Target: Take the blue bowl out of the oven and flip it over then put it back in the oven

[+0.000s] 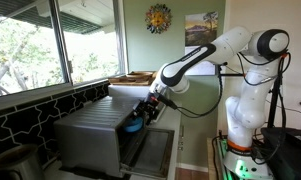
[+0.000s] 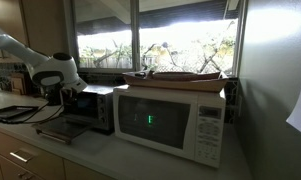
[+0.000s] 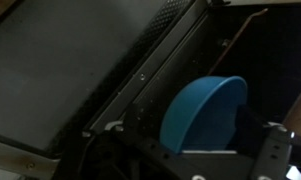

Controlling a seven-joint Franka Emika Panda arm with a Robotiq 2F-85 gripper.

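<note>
The blue bowl (image 3: 205, 112) stands upright on its base, its hollow side turned up, just inside the dark mouth of the oven (image 1: 90, 135). My gripper (image 3: 190, 155) is close around it, jaws spread wide. A dark gap shows between the bowl and the right finger (image 3: 275, 145). In an exterior view the gripper (image 1: 148, 110) hangs over the dropped oven door (image 1: 152, 150), with the bowl (image 1: 136, 124) just below its tips. The oven (image 2: 92, 108) also shows in an exterior view, where the arm hides the bowl.
A white microwave (image 2: 175, 122) with a wooden tray (image 2: 180, 76) on top stands beside the oven. Windows run behind the counter. The open door (image 2: 58, 130) ends short of the counter's front edge.
</note>
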